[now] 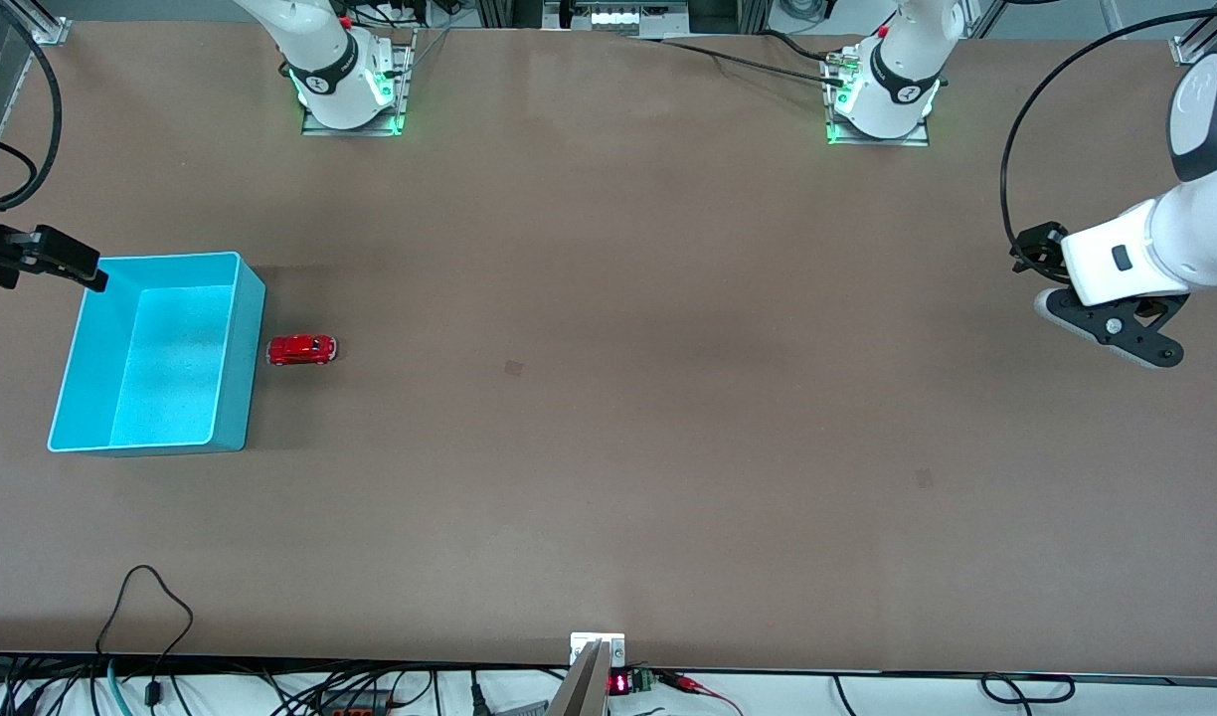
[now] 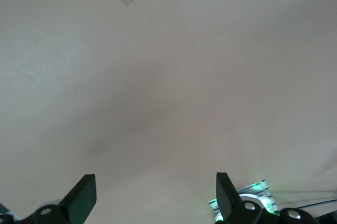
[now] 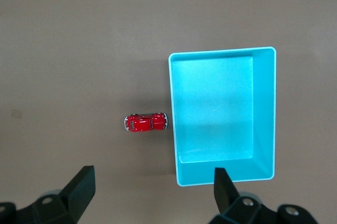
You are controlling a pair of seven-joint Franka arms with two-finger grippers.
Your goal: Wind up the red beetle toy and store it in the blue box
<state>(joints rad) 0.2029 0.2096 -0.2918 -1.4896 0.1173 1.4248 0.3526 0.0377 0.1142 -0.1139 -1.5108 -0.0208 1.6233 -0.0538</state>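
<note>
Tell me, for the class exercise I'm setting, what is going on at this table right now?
Nothing is being handled yet. A tiny glossy red toy car sits on the brown table, just beside the light cyan-blue rectangular plastic bin, which looks empty. The right end effector hovers open high above the bin and car, looking down on both. The left end effector waits open over bare table at the left arm's end, away from them. So the toy still needs storing.
</note>
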